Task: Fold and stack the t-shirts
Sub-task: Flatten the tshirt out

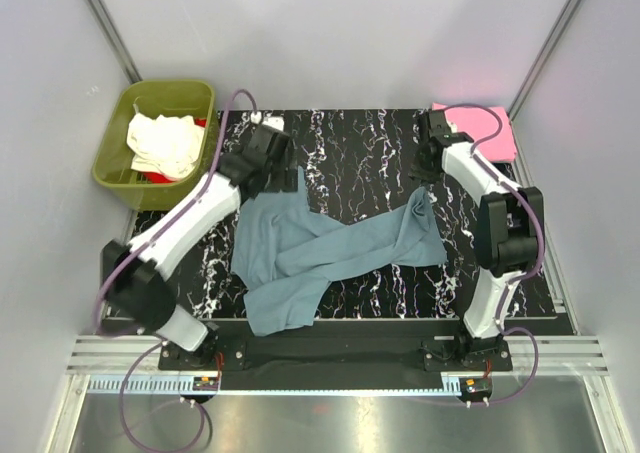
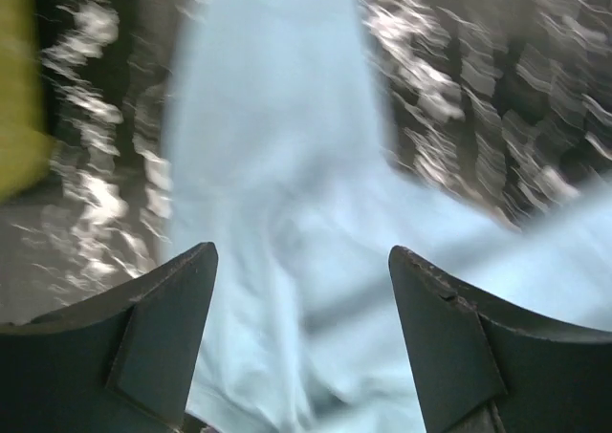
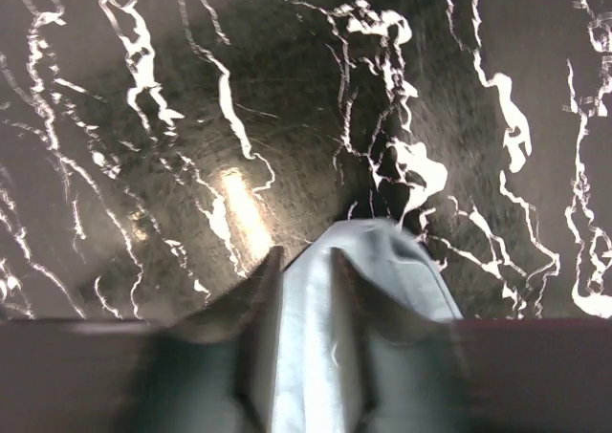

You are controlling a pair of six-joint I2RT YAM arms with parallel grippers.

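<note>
The big blue-grey t-shirt point(image 1: 330, 248) lies crumpled in the middle of the black table point(image 1: 360, 153). The left pincer point(image 2: 301, 251) hangs over its far left part, fingers wide apart, holding nothing. The right pincer point(image 3: 306, 253) has a fold of the shirt between its fingers, but it is too blurry to tell if they pinch it. The right arm hides part of the pink t-shirt point(image 1: 490, 123). In the green tub point(image 1: 110, 168), the cream-white t-shirt point(image 1: 165, 143) covers most of the red t-shirt point(image 1: 152, 177).
</note>
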